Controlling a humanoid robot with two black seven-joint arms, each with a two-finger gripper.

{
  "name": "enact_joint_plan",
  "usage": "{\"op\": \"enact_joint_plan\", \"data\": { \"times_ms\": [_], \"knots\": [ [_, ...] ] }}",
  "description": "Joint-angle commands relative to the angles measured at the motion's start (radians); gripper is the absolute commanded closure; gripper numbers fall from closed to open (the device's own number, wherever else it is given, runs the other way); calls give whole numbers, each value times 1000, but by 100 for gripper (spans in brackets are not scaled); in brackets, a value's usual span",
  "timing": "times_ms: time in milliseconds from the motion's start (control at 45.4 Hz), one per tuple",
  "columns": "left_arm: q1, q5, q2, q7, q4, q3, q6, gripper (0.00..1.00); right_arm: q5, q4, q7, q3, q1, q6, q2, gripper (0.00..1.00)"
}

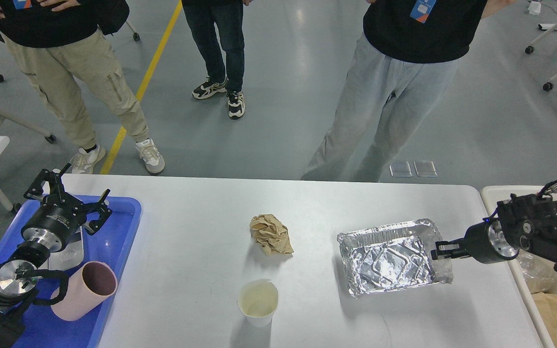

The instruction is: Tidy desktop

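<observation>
The white desktop (186,270) holds a crumpled ball of brown paper (271,234) at its middle, an upright white paper cup (258,302) near the front edge and an empty foil tray (388,257) to the right. My right gripper (442,251) comes in from the right, its fingers closed on the foil tray's right rim. My left gripper (69,193) hovers over the far end of the blue tray (124,227), fingers spread wide and empty.
A pink cup (86,296) lies on its side in the blue tray next to a flat grey item (68,253). A beige bin (493,193) at the right edge holds brown paper (556,316) and clear plastic. Three people stand behind the desk.
</observation>
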State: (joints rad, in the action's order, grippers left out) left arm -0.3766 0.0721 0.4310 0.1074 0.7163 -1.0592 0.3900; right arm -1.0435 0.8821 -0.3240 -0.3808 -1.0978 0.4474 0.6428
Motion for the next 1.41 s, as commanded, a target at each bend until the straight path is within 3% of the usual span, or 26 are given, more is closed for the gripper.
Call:
{"op": "enact_joint_plan", "data": {
  "times_ms": [0, 529, 793, 1168, 1256, 1388],
  "knots": [
    [12, 0, 6, 0, 0, 1, 3, 3, 63, 40, -1, 52, -27, 56, 29, 100],
    [28, 0, 8, 5, 0, -1, 3, 3, 269, 95, -12, 158, -57, 171, 54, 100],
    [28, -2, 9, 18, -2, 1, 3, 3, 273, 167, -7, 161, -108, 183, 138, 100],
    [35, -14, 9, 40, -5, 5, 29, 3, 269, 173, -6, 149, -106, 179, 159, 100],
    [39, -86, 20, 110, -3, 16, 38, 3, 269, 173, -6, 148, -106, 179, 161, 100],
    [67, -366, 28, 325, 44, 24, 27, 3, 267, 173, -4, 146, -103, 179, 163, 100]
  ]
}}
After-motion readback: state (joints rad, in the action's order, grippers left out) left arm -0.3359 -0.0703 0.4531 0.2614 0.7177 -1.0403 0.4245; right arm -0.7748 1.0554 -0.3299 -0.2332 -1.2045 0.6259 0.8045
